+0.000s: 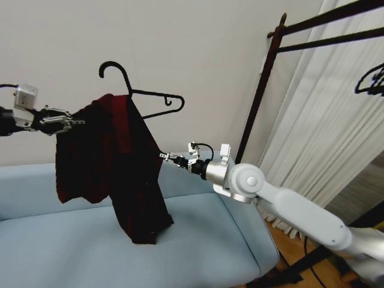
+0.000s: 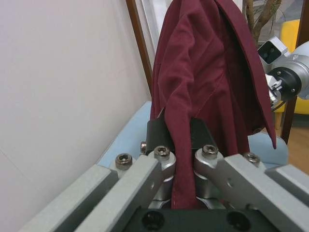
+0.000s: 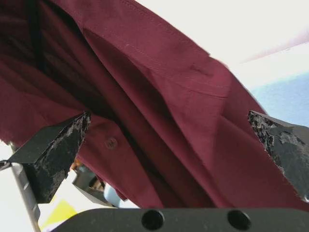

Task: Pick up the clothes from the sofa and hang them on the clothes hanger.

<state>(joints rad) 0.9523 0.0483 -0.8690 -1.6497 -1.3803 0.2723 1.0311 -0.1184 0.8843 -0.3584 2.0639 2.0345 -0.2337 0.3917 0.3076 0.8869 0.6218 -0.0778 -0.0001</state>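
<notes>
From the head camera, a dark red cloth shirt (image 1: 120, 168) hangs in the air above the pale blue upholstered sofa (image 1: 198, 246). It is draped over one side of a black plastic hanger (image 1: 157, 97), whose other shoulder sticks out bare. What carries the hanger cannot be made out. The left gripper (image 1: 71, 123) is at the shirt's upper left edge, and the right gripper (image 1: 165, 156) reaches in at its right edge. A dark wooden clothes rack (image 1: 259, 96) stands to the right before a white curtain (image 1: 324, 132), and a plain white wall (image 1: 210, 48) lies behind.

The left wrist camera adds the grip. The left gripper (image 2: 176, 137) is clamped on a hanging fold of the shirt (image 2: 207, 72), with cloth running down between its black fingers (image 2: 157, 133). The sofa (image 2: 128, 128) shows below, and the right arm's wrist (image 2: 285, 72) farther off.

The right wrist camera shows the right gripper (image 3: 169, 116) spread wide, its worn black pads (image 3: 55, 150) well apart. The shirt (image 3: 159, 82) hangs between and beyond them, one small round button (image 3: 111, 143) near a pad. Whether they touch the cloth is unclear.
</notes>
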